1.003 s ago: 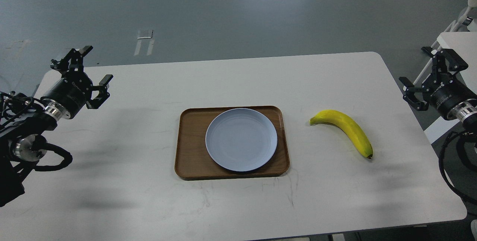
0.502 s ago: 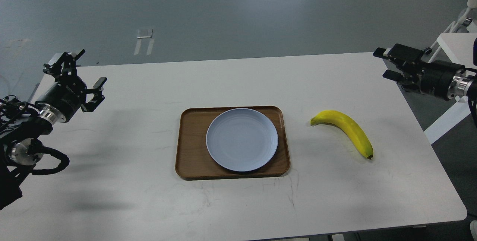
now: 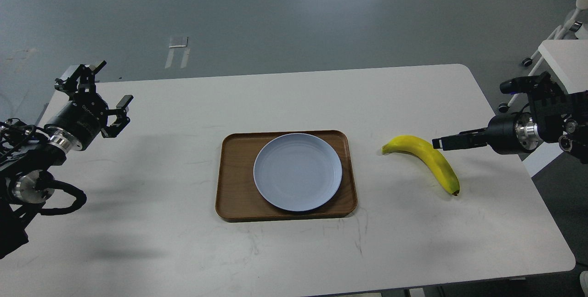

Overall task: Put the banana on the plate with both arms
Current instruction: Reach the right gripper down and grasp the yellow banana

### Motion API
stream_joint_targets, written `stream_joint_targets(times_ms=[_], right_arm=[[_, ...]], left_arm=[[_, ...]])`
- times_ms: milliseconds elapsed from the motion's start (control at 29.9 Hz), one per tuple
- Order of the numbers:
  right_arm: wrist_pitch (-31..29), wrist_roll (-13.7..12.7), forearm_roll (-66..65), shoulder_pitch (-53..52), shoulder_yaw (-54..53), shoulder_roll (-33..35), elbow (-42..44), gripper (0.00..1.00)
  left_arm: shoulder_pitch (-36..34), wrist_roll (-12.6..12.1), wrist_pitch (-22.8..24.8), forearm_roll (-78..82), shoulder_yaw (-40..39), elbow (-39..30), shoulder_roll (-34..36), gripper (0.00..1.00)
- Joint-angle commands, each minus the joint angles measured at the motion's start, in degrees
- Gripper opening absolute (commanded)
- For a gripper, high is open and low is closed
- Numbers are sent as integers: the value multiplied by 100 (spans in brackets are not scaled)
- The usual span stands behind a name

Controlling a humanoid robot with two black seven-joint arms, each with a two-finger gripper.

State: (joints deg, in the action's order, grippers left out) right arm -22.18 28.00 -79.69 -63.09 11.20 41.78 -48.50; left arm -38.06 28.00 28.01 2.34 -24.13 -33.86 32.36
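On the white table (image 3: 183,251), the banana (image 3: 427,159) lies right of the wooden tray (image 3: 234,182) holding the blue-grey plate (image 3: 297,171). Left gripper (image 3: 102,90) hovers far left, jaws wide, empty. Right gripper (image 3: 441,143) reaches just beside the banana; its jaw gap cannot be told.

You see a white, rounded-corner surface (image 3: 183,251) on a grey floor (image 3: 257,17) marked with pale tape strips (image 3: 178,50). At your far right stands another white table (image 3: 562,58) on castors.
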Motion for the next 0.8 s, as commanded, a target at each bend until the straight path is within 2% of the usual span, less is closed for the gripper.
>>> stream_joint_targets(times_ms=[0,201,334,435,535,602,702,769], right_arm=[[64,0,-2,-11,215,-362,323,100],[688,0,6,24,865,-942,772,96],[689,0,6,51,928,-978,790,89],[697,0,6,86,954,-970,781,75],[689,0,6,148,954,-970,746,50],[689,0,6,148,989,-935,737,26],[689,0,6,130,1165,-908,693,5],[697,0,6,113,1165,-873,676,3]], left_arm=[[1,0,-1,-6,-4,-6,25,98],[1,0,-1,-6,-4,-6,34,98],[1,0,-1,-6,-4,-6,43,98],[1,0,-1,-6,-4,-6,43,98],[1,0,-1,-6,-4,-6,34,98],[1,0,-1,-6,-4,-6,43,98],[1,0,-1,-6,-4,-6,60,98],[1,0,-1,-6,-4,-6,60,98]])
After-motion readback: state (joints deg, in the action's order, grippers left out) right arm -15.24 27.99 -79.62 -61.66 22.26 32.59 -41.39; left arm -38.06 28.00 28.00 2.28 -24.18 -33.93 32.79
